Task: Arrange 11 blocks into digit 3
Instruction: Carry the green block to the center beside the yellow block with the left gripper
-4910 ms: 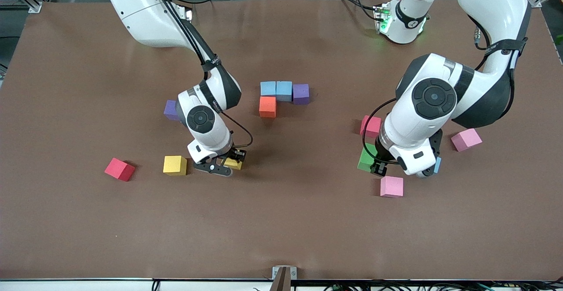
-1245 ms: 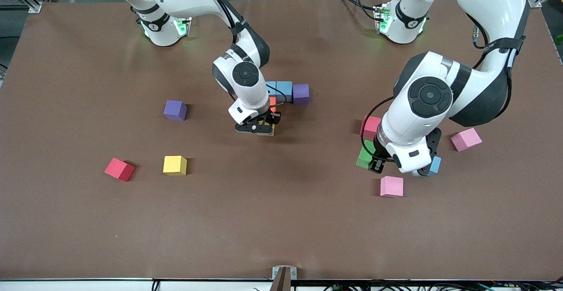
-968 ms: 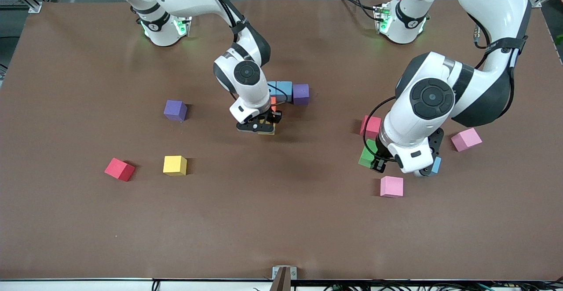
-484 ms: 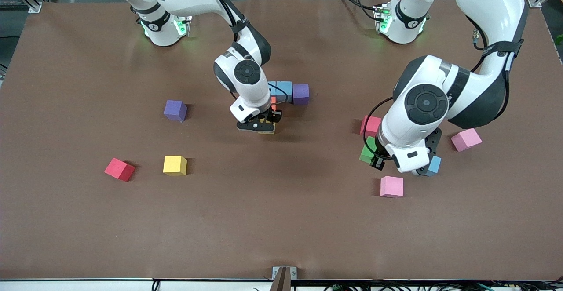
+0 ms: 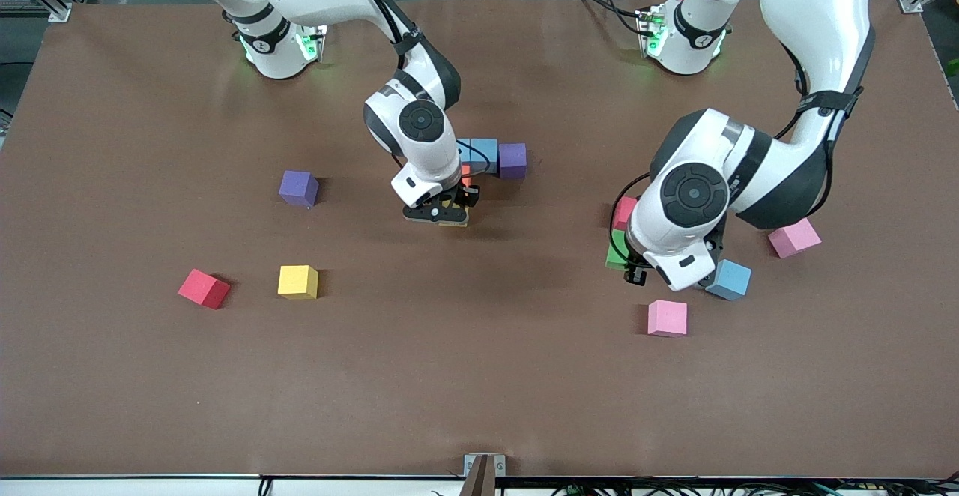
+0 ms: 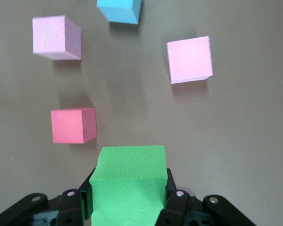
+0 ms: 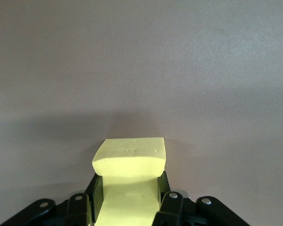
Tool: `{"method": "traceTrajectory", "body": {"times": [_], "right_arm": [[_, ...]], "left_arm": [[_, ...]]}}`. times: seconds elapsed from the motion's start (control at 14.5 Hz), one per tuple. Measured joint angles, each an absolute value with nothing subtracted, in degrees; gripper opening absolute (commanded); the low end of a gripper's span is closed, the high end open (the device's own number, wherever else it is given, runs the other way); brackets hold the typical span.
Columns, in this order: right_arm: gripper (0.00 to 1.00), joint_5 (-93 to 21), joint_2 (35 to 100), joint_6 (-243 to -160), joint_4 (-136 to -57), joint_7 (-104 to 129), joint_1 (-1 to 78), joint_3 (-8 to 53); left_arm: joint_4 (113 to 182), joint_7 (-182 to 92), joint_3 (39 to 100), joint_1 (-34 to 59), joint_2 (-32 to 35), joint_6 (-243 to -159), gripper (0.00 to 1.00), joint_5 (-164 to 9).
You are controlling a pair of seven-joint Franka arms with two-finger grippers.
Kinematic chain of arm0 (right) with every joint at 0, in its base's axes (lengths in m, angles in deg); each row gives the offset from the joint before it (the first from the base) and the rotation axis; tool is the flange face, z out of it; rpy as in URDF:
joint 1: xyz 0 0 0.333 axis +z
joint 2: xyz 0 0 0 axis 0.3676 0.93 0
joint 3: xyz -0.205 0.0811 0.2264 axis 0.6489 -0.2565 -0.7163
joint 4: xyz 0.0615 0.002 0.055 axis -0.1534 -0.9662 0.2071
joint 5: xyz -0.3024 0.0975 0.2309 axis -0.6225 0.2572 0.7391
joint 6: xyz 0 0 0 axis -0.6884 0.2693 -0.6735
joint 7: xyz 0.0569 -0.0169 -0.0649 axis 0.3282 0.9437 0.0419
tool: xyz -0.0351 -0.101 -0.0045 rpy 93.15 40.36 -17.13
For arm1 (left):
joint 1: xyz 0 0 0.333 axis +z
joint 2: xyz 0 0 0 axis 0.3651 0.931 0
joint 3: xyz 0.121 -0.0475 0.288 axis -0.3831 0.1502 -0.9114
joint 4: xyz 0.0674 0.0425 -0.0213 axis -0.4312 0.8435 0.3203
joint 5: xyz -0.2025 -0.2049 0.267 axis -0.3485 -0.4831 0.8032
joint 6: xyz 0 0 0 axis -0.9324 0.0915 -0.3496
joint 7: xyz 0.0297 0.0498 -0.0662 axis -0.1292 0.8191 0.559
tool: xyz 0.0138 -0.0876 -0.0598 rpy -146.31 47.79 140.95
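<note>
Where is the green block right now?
The green block is held in the left gripper, lifted over the table toward the left arm's end, beside the red block and above the pink block in the front view.

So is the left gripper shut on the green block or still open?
Shut on it. In the left wrist view the green block sits clamped between both fingers of the left gripper, over the table.
</note>
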State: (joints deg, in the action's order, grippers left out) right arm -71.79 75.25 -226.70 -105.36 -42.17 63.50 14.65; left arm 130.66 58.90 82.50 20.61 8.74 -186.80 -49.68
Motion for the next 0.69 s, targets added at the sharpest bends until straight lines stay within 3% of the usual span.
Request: {"method": "traceTrajectory", "body": {"times": [0.35,0.69], "right_arm": [[0.00,-71.79,75.09,-226.82,-105.64,-42.28,63.60,14.64],[0.00,-71.79,75.08,-226.96,-105.66,-42.92,63.65,14.64]], "left_arm": [[132.19,71.27,82.88,17.50,11.33,-188.56,0.20,-49.77],[138.61,81.54,83.78,15.45,11.58,-198.00,0.20,-49.88]]}}
